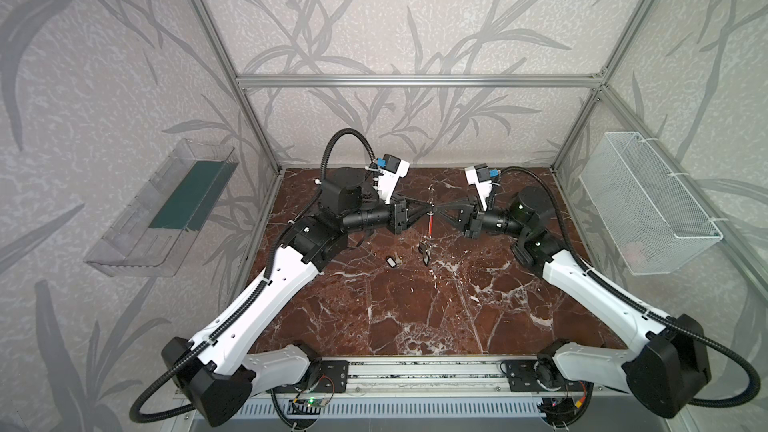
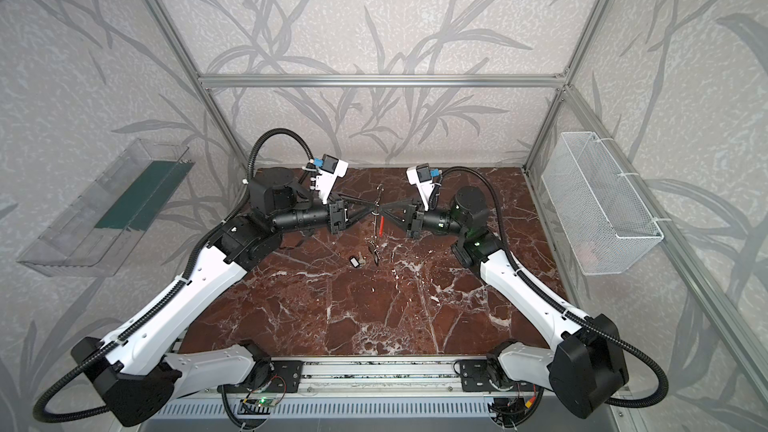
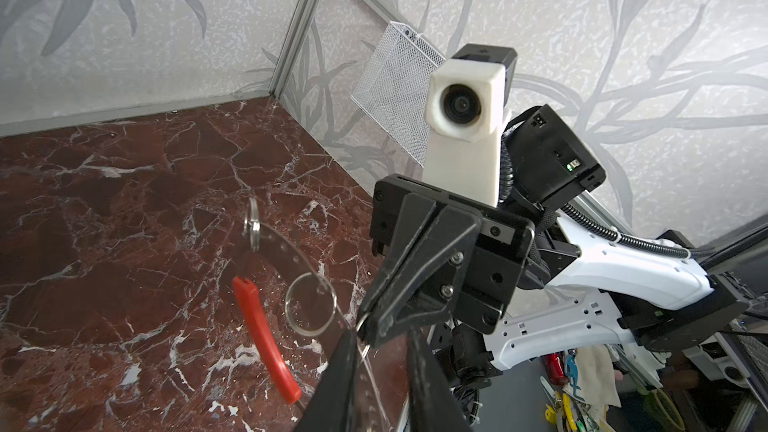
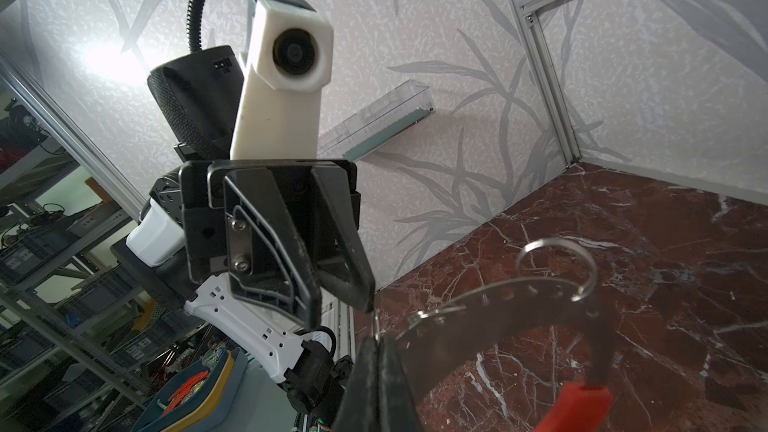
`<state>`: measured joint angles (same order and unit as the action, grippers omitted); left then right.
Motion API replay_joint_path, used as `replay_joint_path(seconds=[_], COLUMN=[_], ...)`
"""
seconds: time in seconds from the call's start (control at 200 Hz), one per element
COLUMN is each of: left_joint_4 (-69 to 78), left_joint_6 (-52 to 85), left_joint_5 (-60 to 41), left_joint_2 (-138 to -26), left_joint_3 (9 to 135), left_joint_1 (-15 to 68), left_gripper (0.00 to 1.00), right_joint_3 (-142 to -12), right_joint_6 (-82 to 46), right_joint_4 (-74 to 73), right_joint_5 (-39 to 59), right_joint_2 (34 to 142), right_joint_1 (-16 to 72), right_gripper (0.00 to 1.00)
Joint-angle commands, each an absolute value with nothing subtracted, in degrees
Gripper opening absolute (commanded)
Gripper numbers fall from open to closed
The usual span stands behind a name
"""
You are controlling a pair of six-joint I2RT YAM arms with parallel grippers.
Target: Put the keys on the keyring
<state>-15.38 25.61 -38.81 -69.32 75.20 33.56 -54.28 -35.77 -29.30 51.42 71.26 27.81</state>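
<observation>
Keyring (image 1: 430, 224) stands upright, edge-on, red arc lowest

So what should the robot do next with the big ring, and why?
Probably the left pincer should back away and go down for the key lying loose on the table. Its jaws stand apart around the keyring, while the right pincer is shut on it and holds it up off the table.
</observation>
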Motion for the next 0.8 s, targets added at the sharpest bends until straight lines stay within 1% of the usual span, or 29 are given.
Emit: replay_joint_path(seconds=[0.0, 0.19, 0.305, 0.52, 0.795], left_joint_4=[-13.53, -12.49, -13.10, -9.15, -0.22], left_joint_6=[26.46, 26.89, 27.25, 29.18, 36.26], left_joint_5=[-40.23, -39.99, -37.77, -35.85, -44.69], left_joint_2=[-69.08, -68.60, -68.57, -65.64, -67.91], left_joint_3=[74.19, 72.56, 71.75, 69.40, 67.94], left_joint_1=[33.31, 32.74, 32.37, 30.32, 29.19], left_gripper=[0.24, 0.25, 0.28, 0.30, 0.31], right_joint_3=[-53.88, -53.62, -53.61, -53.28, -53.35], right_joint_6=[-36.19, -36.12, -36.17, -36.16, -36.14], right_joint_4=[-31.77, -31.55, -31.52, -31.48, -32.60], right_joint_5=[51.06, 50.82, 50.76, 50.80, 51.41], right_joint_2=[69.52, 69.08, 68.99, 68.65, 69.25], right_joint_1=[27.86, 27.86, 27.82, 27.82, 27.82], right_gripper=[0.00, 0.00, 0.00, 0.00, 0.00])
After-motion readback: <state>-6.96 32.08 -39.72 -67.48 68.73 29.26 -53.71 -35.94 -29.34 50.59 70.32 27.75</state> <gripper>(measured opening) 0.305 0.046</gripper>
